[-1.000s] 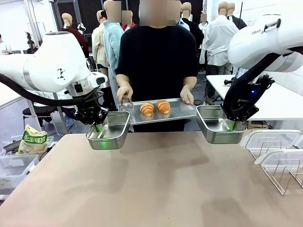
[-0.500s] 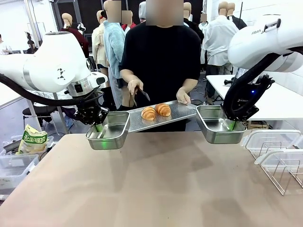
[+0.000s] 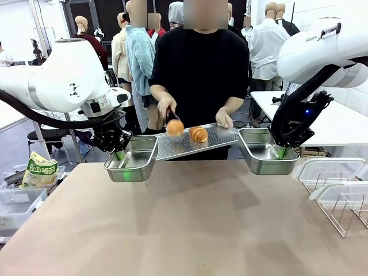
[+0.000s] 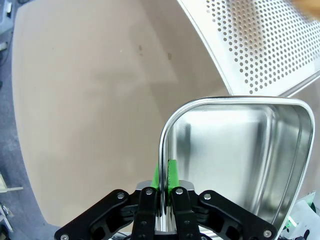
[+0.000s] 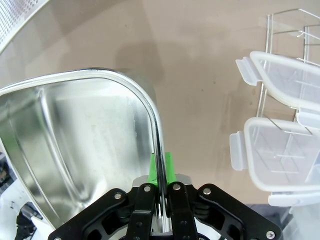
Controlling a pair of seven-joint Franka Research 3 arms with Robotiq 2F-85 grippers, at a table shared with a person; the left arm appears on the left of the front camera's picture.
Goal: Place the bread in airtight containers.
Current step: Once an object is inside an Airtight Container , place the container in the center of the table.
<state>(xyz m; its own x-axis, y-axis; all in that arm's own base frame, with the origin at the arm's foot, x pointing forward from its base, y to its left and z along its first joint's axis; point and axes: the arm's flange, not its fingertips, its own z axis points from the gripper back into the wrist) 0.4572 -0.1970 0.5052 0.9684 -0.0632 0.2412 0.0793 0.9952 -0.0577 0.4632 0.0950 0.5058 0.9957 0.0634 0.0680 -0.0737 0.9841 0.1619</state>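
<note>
Holds the left tin clear of the table with the left gripper, clamped narrow on the tin's near wall. Sees the same grip from the left wrist: left gripper pressed down to a slit on the rim of the left tin, one green pad inside the wall and one outside, with the polished floor in plain sight. Holds the right tin the same way with the right gripper, pinched tight on the wall nearest the arm, at about the same height over the table. Sees from the right wrist the right gripper squeezed onto the thin steel edge of the right tin. Finds between the two tins, on the person's side, the perforated tray, tilted, its low end near the left tin, its high end held by the person's other hand. Finds the first roll over the tray's low end, caught in dark tongs under the hand with the tongs; cannot tell whether it hangs clear of the tray. Finds the second roll lying on the tray just beside it. Finds clear plastic tubs at the table's right edge, close by the right tin.
</note>
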